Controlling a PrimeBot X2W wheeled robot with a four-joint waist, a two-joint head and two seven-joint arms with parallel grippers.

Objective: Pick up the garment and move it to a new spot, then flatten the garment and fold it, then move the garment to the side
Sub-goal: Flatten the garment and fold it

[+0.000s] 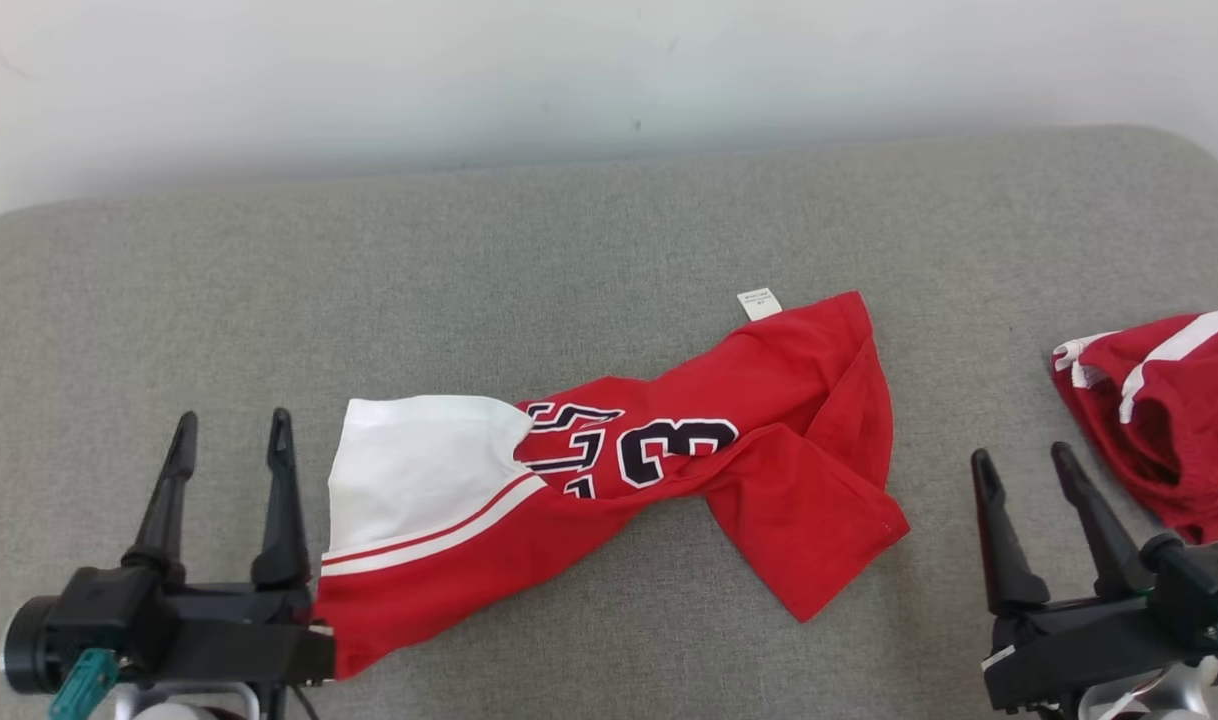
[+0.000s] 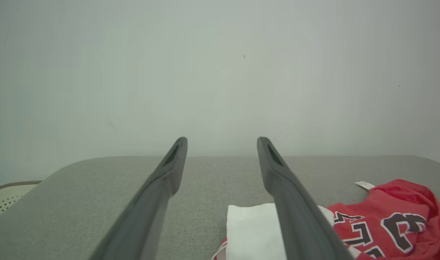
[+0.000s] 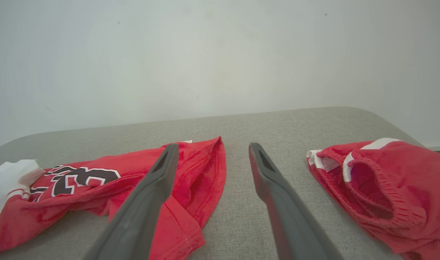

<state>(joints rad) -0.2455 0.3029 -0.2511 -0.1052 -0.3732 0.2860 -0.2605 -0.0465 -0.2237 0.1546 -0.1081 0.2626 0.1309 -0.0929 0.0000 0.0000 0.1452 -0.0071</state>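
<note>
In the head view, the red jersey (image 1: 609, 480) is seen crumpled across the middle of the grey padded surface (image 1: 569, 230), between the left gripper (image 1: 232, 418) and the right gripper (image 1: 1021, 455), both with jaws apart and empty. In the left wrist view, the jersey's white panel is seen just beyond the spread jaws. In the right wrist view, a second red garment (image 3: 386, 180) is seen at the right

The jersey (image 1: 769, 400) lies on the cushion (image 1: 469, 280), shorts (image 1: 1169, 420) well apart to its right.

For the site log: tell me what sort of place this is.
Likely an indoor garment-folding station, perhaps in a lab or a home: a grey fabric-padded surface against a plain pale wall, with a crumpled red jersey and red shorts lying on it.
</note>
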